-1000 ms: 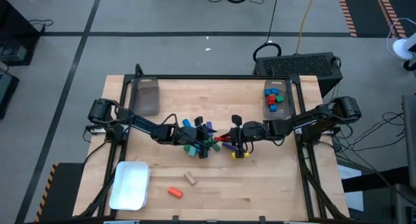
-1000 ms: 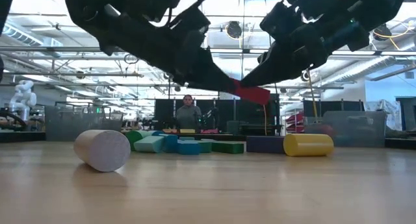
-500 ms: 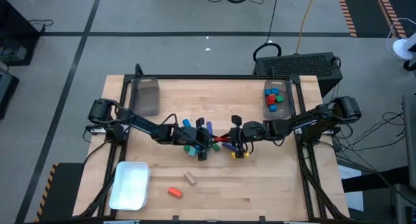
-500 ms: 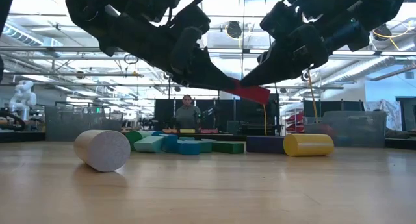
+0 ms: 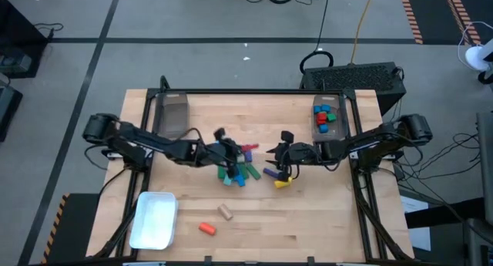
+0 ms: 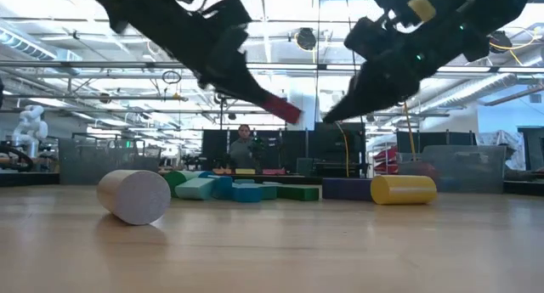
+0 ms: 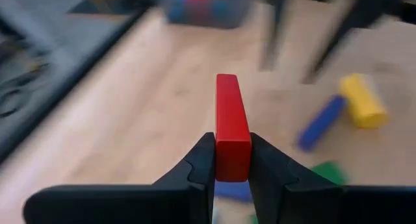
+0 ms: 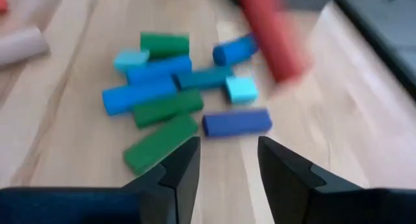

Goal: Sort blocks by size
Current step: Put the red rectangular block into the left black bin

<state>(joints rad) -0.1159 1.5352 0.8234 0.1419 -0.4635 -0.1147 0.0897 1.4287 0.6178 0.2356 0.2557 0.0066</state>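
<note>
Blocks lie in a loose cluster (image 5: 239,173) at the middle of the wooden counter (image 5: 262,220): blue, green and light blue bars and cubes packed close, with a dark blue bar (image 5: 271,173) and a yellow cylinder (image 5: 282,183) just to their right. In the low view the yellow cylinder lies on its side at the right end of the row.

The left gripper (image 5: 237,149) is raised above the cluster, its jaws clamped on a red bar (image 7: 231,126), which sticks straight out past the fingertips; the low view shows this bar (image 6: 280,109) in the air, well clear of the counter.

The right gripper (image 5: 280,152) hangs just right of the cluster, near the left one, and holds nothing. Its jaws stand partly apart, and the blocks show on the counter beyond them in its wrist view.

A tan cylinder (image 5: 225,212) and an orange block (image 5: 206,228) lie apart from the rest, nearer the front edge. A white tray (image 5: 153,220) sits at the front left corner. A clear bin (image 5: 327,117) with red, blue and green blocks stands at the back right, and another bin (image 5: 173,114) at the back left.
</note>
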